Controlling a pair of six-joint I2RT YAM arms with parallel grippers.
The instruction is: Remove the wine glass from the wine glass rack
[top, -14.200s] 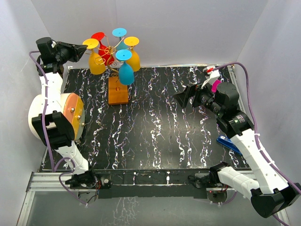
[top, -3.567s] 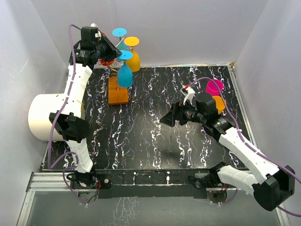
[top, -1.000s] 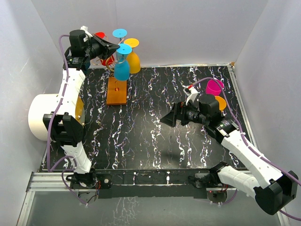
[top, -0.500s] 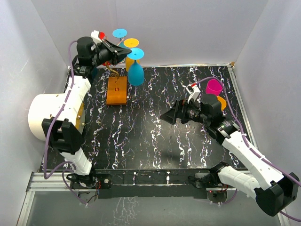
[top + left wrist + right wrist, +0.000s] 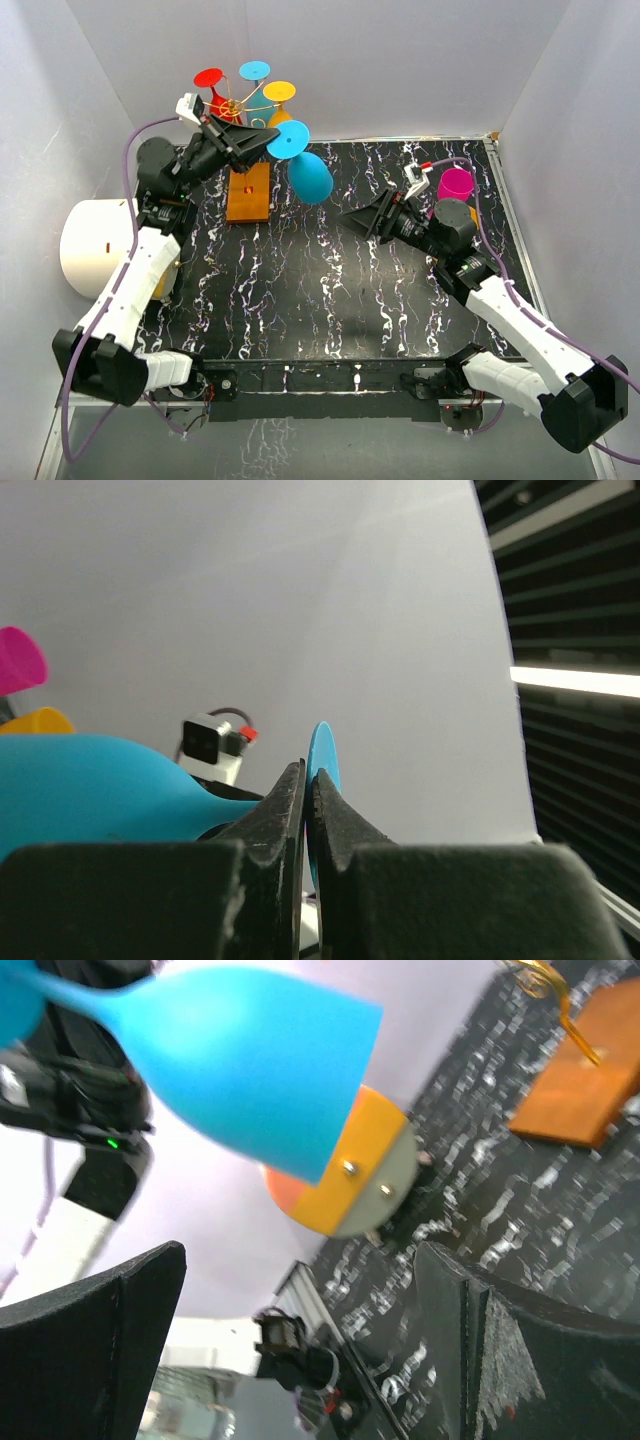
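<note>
Wine glass [image 5: 312, 178] foot held in left end effector [image 5: 271, 140].

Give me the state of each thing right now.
Rack: standing, three glasses hanging on it.
Blue glass: off the rack, tilted, in the air.
Left gripper: shut on the blue glass.
Right gripper: open, empty, near the blue glass.
Pink glass: off the rack, at the table's right.

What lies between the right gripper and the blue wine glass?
Nothing. In the top view, only bare black marbled table shows between the open right gripper and the blue wine glass.
</note>
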